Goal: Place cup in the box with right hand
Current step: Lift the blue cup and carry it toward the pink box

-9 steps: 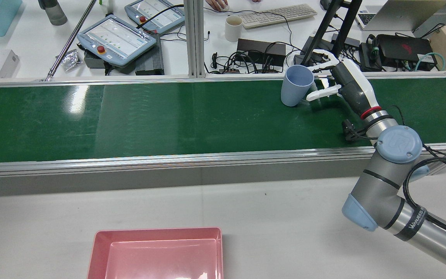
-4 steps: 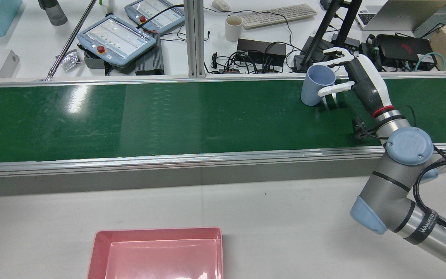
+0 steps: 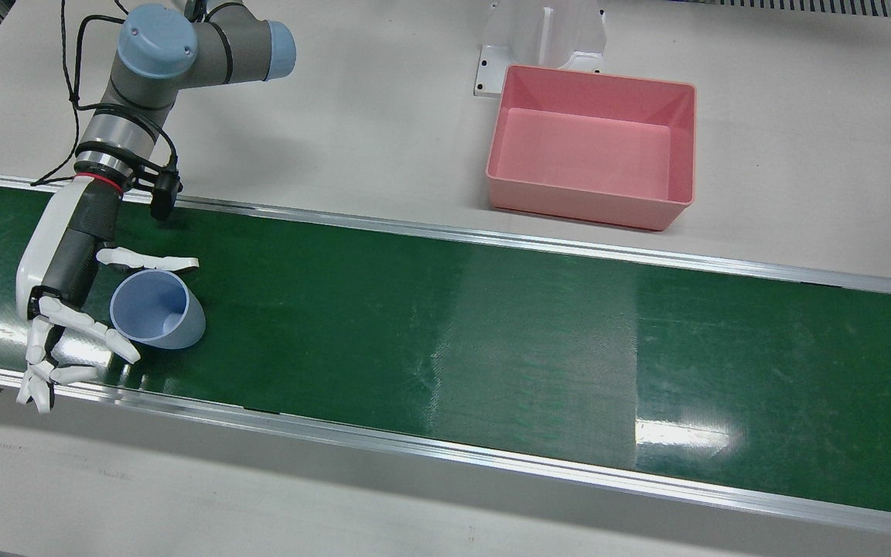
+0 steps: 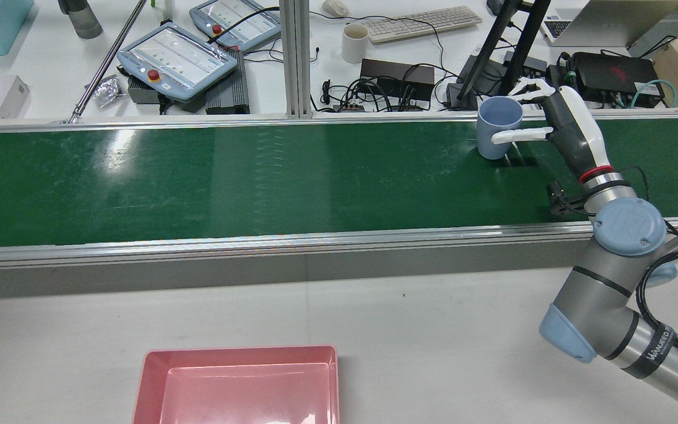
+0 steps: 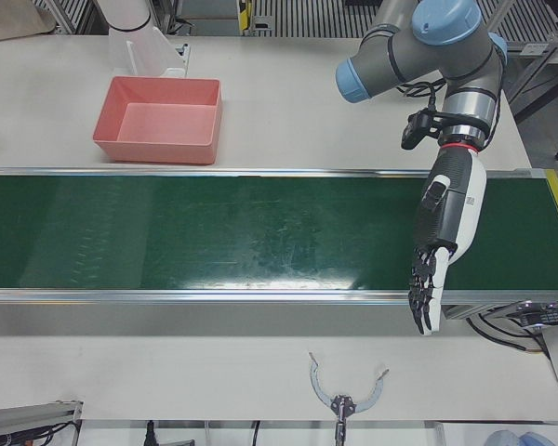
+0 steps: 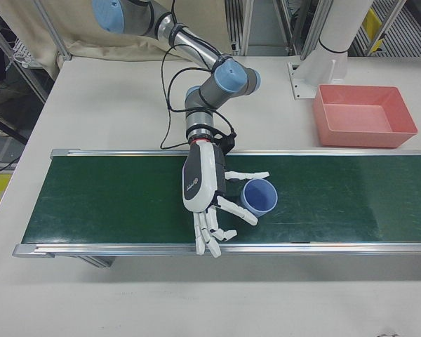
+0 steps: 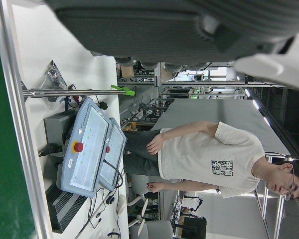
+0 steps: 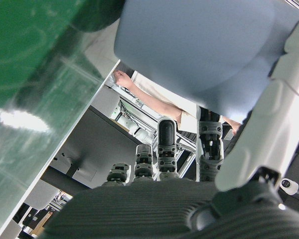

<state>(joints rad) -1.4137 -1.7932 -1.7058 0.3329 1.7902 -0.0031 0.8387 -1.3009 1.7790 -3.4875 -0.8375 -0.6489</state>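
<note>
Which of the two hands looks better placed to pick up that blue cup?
The right hand. Its fingers sit on both sides of the blue cup on the green belt. The left hand hangs over the belt's other end, with no cup near it.

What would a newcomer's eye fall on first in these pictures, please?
Probably the long green conveyor belt spanning the table. At one end stands a pale blue plastic cup, with the white-and-grey right hand spread open around it. The empty pink rectangular box sits on the white table behind the belt.
</note>
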